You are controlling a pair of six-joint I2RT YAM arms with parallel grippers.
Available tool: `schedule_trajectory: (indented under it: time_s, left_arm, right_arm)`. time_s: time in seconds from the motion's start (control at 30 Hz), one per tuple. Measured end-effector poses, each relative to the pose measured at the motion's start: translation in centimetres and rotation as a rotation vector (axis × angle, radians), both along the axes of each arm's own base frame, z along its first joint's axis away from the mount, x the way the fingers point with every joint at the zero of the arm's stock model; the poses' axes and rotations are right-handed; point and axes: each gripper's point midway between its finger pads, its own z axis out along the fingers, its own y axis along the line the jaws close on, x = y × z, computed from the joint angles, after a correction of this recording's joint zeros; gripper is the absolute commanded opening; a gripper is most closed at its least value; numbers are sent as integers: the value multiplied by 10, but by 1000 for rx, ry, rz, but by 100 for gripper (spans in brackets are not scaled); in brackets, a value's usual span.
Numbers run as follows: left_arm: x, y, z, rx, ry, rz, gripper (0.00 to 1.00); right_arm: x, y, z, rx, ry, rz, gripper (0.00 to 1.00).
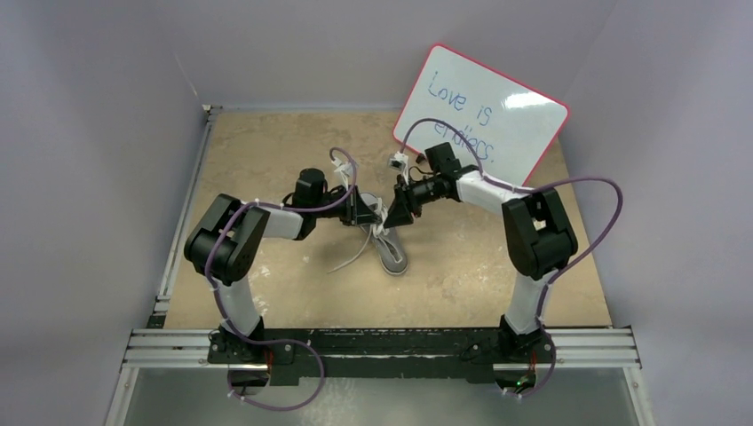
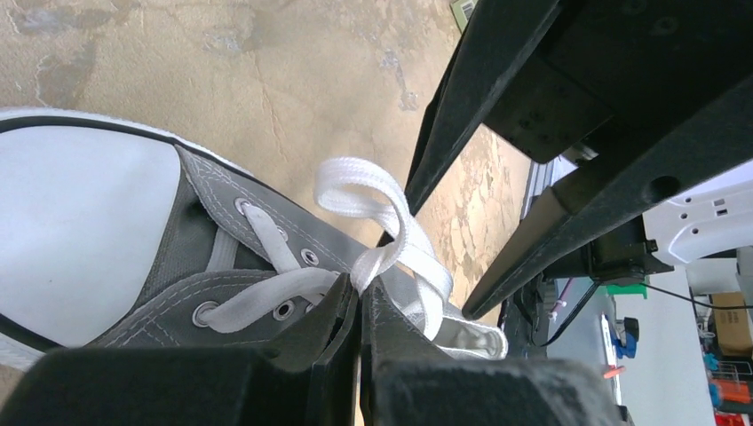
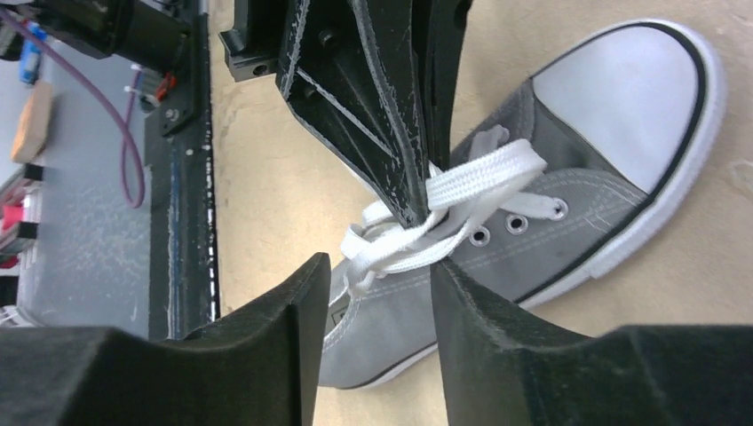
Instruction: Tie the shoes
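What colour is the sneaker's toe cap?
The toe cap is white, edged with a dark line; clearest in the right wrist view.

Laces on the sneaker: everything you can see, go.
The lace is flat, white, woven-looking, threaded through metal eyelets of the grey canvas sneaker. One loop stands up, pinched at its base by the shut left hand. The right hand is open, fingers apart beside the strands, not gripping. A loose end trails on the table left of the sneaker.
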Motion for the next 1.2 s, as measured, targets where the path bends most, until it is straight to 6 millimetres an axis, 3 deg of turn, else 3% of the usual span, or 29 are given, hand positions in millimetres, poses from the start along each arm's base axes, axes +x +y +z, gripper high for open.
schedule_trajectory:
  time_s: [0.2, 0.37, 0.47, 0.57, 0.63, 0.7, 0.93, 1.13, 1.2]
  left_arm:
    - [-1, 1, -4, 14, 1, -2, 0]
    - [-2, 2, -5, 19, 5, -3, 0]
    - [-2, 2, -5, 19, 6, -3, 0]
    - [-2, 2, -5, 19, 6, -3, 0]
    - [-2, 2, -5, 19, 6, -3, 0]
    - [-2, 2, -5, 19, 6, -3, 0]
    - [-2, 2, -5, 20, 2, -4, 0]
    - [-2, 2, -6, 24, -5, -7, 0]
    - [-2, 2, -6, 25, -6, -7, 0]
  right_arm:
    - [7, -19, 16, -103, -77, -137, 59]
    - [10, -35, 44, -136, -351, -137, 62]
    - [2, -21, 60, -122, -592, -11, 61]
    - [-16, 12, 66, -107, -776, 203, 56]
    - [-21, 34, 60, -105, -835, 326, 56]
    - [-19, 42, 47, -127, -869, 387, 55]
    - [-25, 30, 0, -251, -861, 521, 52]
    - [-25, 21, -10, -304, -877, 555, 51]
    - [-24, 19, -11, -314, -880, 553, 46]
